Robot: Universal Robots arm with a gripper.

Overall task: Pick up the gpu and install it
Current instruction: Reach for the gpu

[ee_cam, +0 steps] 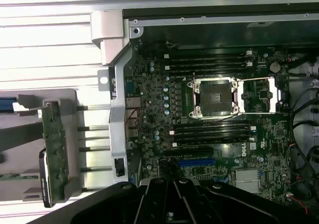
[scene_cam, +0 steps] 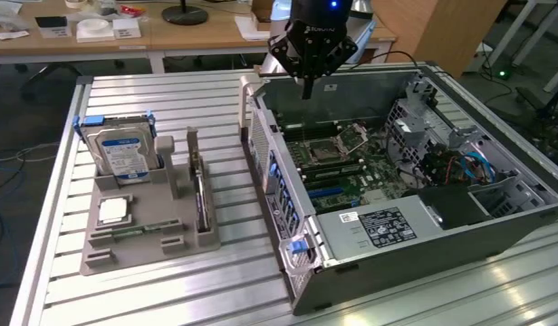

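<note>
gpu (scene_cam: 200, 197): upright on edge in grey holder (scene_cam: 125, 252) on counter (scene_cam: 170, 102), untouched | tool (scene_cam: 306, 87): closed, empty, above open computer case (scene_cam: 442, 238), well apart from gpu | risk: arriving closed would topple the card; a tilted grasp could scrape motherboard (ee_cam: 149, 84).

The exterior view looks down at a slant from high and well back, taking in the slatted counter (scene_cam: 170, 102), the open computer case (scene_cam: 433, 251) on the exterior view's right and desks (scene_cam: 189, 35) beyond. The wrist view faces straight down into the case, much nearer. Both share the motherboard (scene_cam: 351, 170) and the gpu (scene_cam: 200, 200) in its grey holder (scene_cam: 134, 248).
</note>
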